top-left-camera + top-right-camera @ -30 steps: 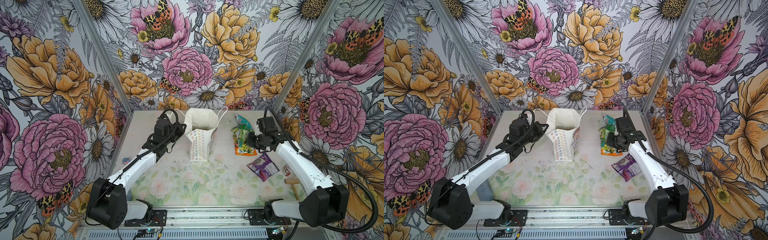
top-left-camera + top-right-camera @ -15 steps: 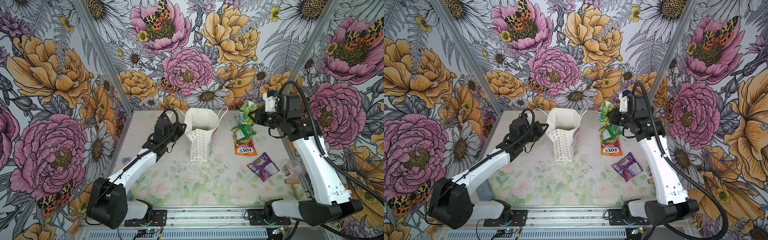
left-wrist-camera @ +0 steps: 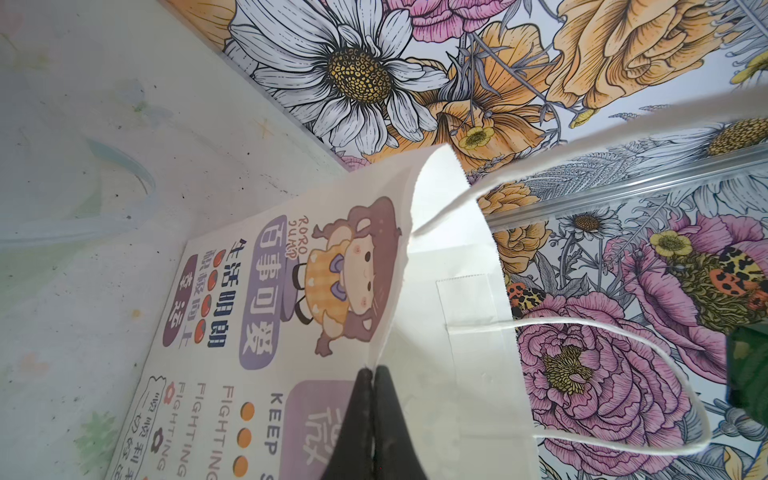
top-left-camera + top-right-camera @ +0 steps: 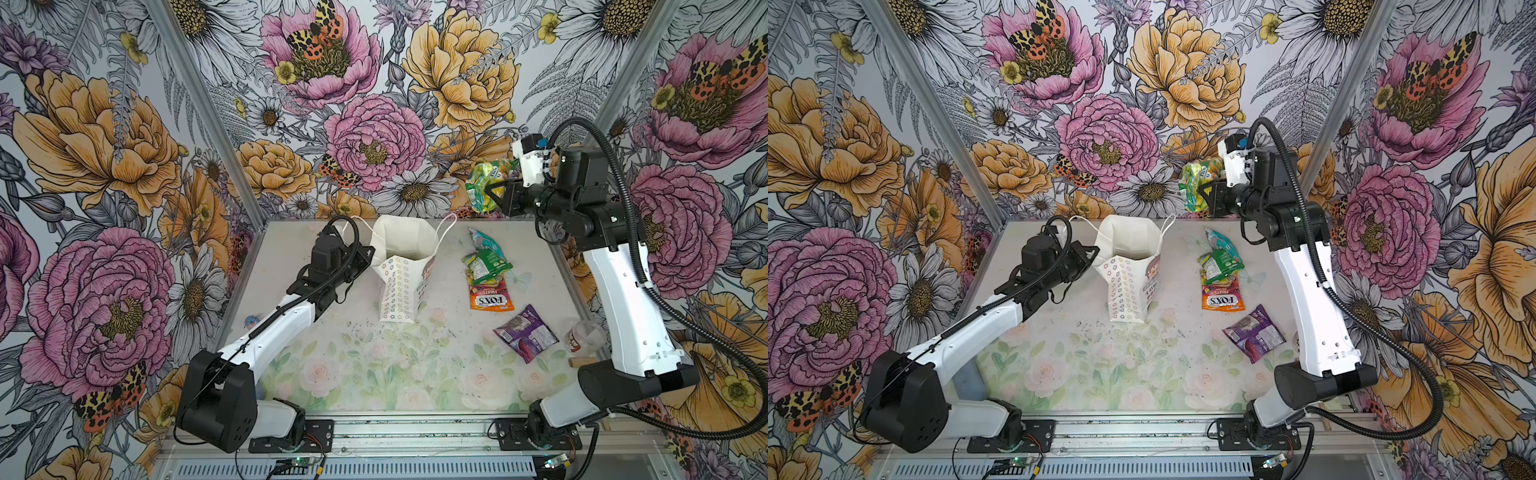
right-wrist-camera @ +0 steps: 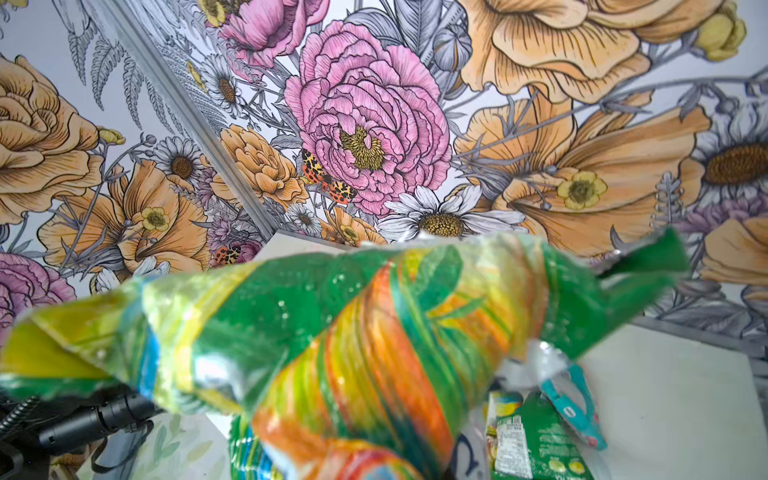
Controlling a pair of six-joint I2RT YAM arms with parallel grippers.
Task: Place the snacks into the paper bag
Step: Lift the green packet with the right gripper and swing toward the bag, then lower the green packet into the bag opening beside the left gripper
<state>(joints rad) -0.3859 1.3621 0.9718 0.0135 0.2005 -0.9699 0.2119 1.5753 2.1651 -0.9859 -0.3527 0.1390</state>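
Note:
The white paper bag stands open at the table's middle back. My left gripper is shut on its left rim, seen close in the left wrist view against the printed side. My right gripper is raised high at the back right, shut on a green-yellow snack packet that hides its jaws in the right wrist view. On the table right of the bag lie teal, green, orange FOX'S and purple snacks.
A clear plastic cup and a wooden mallet handle sit by the right arm's base at the table's right edge. Flowered walls close in the back and both sides. The bag's cord handles hang loose.
My right arm lifted the green-yellow packet off the snack pile and carried it up high toward the back right. The orange FOX'S packet is now uncovered. Left arm and bag unchanged.

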